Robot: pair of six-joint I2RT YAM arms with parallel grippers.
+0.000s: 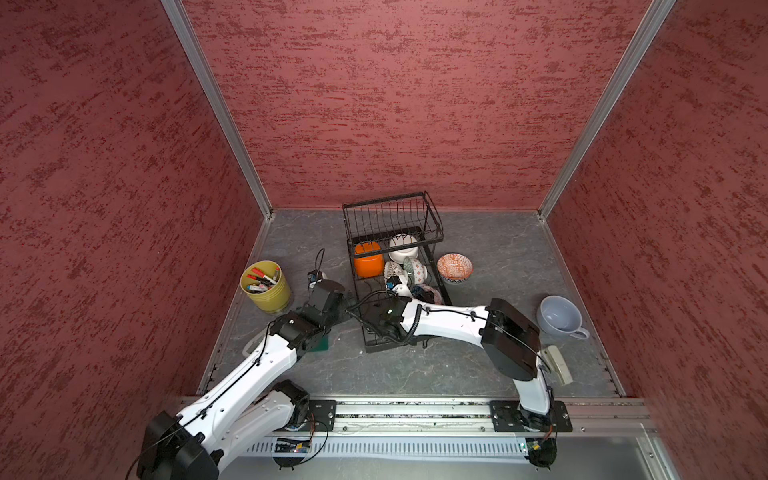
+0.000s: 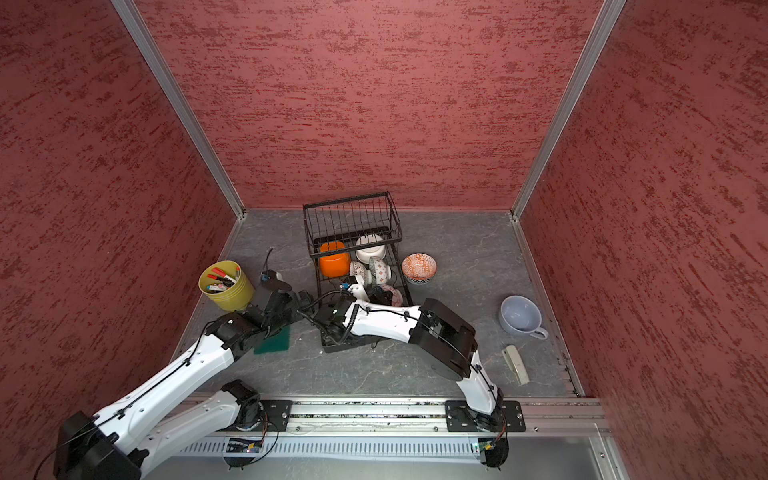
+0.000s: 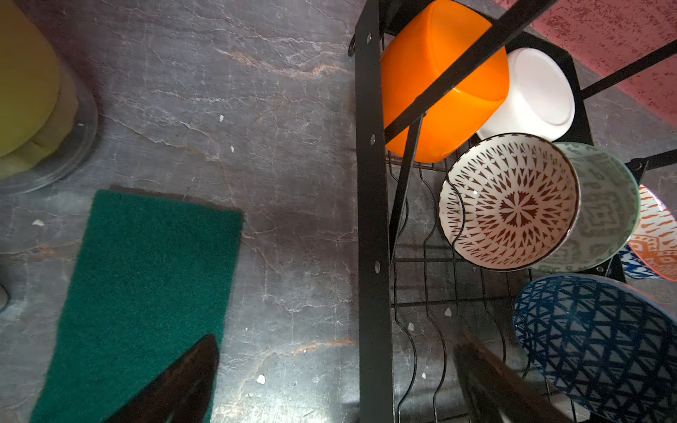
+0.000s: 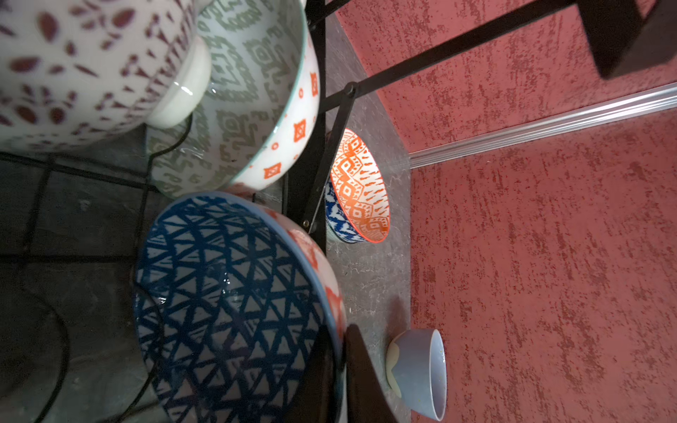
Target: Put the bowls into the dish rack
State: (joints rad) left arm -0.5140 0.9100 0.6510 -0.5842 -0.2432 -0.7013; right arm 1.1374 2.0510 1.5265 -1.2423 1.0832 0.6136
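The black wire dish rack point(image 1: 390, 208) stands mid-table. On its lower tray lie a plain orange bowl point(image 1: 368, 259), a white bowl point(image 1: 402, 248), a red-brown patterned bowl point(image 3: 509, 201) and a grey-green patterned bowl point(image 4: 252, 73), these last two tilted on edge. My right gripper point(image 4: 342, 329) reaches into the rack, shut on the rim of the blue lattice bowl point(image 4: 227, 293), which stands tilted in the tray. An orange patterned bowl point(image 1: 454, 267) sits on the table just right of the rack. My left gripper point(image 3: 337, 338) hangs open and empty by the rack's left rail.
A green scouring pad point(image 2: 272, 343) lies under the left arm. A yellow-green pot of pens point(image 1: 266, 286) stands at the left. A pale blue-grey handled cup point(image 1: 559, 314) and a beige object point(image 2: 516, 363) are at the right. Red walls enclose the table.
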